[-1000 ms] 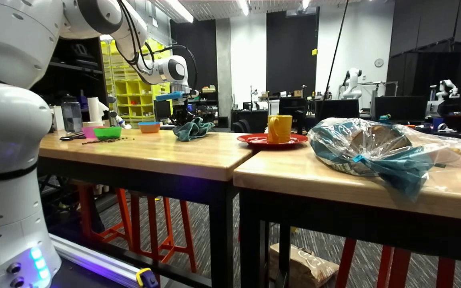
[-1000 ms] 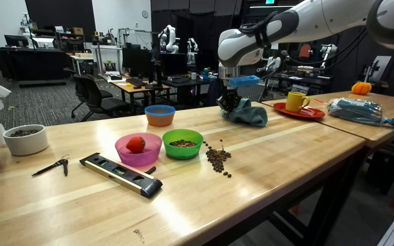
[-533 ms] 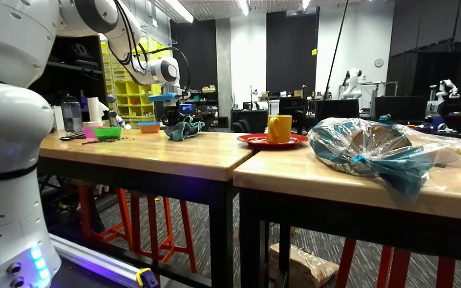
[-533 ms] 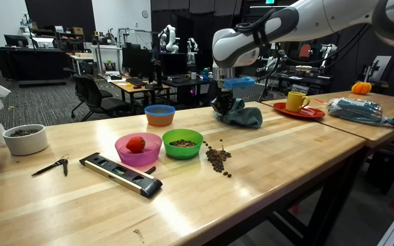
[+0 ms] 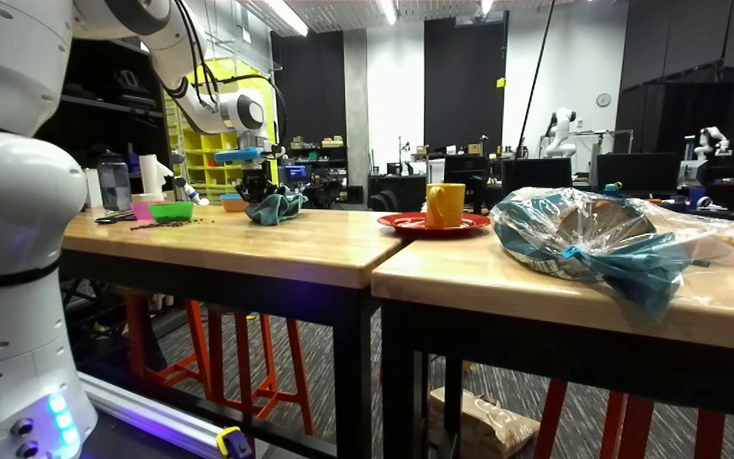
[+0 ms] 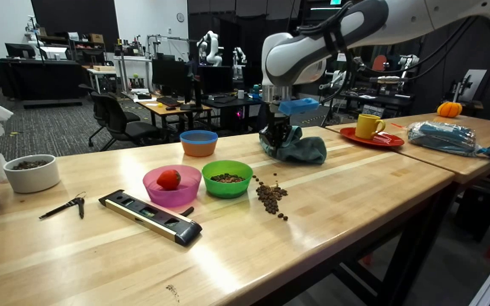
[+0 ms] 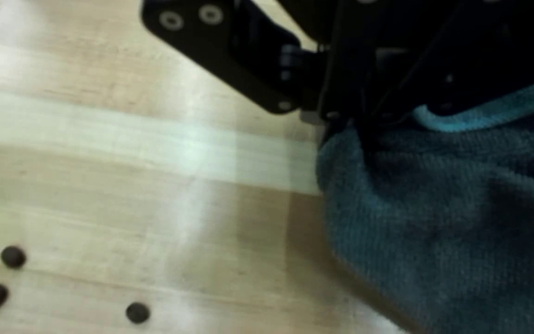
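Over the wooden table [image 6: 343,187], I see the white arm [image 6: 402,23] stretched out, sloping down, its wrist [image 6: 277,92] pointing straight downward; a teal cloth [image 6: 304,149] lies crumpled on the table, one end pinched in the gripper [image 6: 276,144], near scattered beans [image 6: 271,196].

- Item: one cloth [image 6: 306,151], teal running to dark blue-green, its surface finely ribbed in the wrist view
- Edging: a brighter turquoise border, curled over close under the black hand [image 7: 352,119]
- Condition: crumpled and bunched, with soft folds, a rounded lobe and deep shadowed creases
- Pose: nipped at one end in the hand's closed fingers, the remainder trailing off from the grip as a low, loose mound, in both exterior views
- Location: lower folds down on the wooden table [image 6: 347,199]; in an exterior view, between the orange bowl [image 6: 199,149] and the red plate [image 6: 391,140], apart from both, and near the scattered dark beans [image 6: 269,196]
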You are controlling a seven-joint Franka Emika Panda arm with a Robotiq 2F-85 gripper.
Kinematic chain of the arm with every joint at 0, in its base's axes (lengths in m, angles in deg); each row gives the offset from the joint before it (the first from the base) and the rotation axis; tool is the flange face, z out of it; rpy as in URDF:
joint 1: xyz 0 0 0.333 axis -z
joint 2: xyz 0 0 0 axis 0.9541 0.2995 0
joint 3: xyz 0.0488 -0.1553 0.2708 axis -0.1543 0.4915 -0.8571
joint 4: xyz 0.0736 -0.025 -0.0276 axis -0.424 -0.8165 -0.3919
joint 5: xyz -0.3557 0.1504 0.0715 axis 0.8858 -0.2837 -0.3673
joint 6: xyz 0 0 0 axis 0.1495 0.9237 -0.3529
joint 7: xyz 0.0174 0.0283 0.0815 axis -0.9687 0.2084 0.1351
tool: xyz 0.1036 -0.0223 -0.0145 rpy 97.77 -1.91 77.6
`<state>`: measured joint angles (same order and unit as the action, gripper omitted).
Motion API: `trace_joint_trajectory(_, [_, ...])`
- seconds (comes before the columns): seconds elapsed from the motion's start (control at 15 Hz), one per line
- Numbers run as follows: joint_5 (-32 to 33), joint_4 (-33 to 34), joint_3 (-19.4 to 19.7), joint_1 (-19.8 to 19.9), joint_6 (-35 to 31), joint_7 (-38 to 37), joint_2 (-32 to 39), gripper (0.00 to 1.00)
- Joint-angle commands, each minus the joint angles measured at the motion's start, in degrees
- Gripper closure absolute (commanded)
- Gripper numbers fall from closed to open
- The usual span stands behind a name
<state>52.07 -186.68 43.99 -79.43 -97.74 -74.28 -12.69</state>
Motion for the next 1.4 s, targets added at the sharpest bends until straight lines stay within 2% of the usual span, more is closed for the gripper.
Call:
trace_joint_trajectory(0.0, [-1.47,-7.69,-1.22,-1.36,-1.59,0.24,-5.2,0.98])
trace_joint_trajectory(0.53, [-1.48,-12.8,-4.47,-5.2,-3.42,-2.68,-7.18,0.98])
trace_joint_trajectory(1.33, [-0.16,-11.27,-8.06,-11.27,-3.76,-10.03,-4.74,0.98])
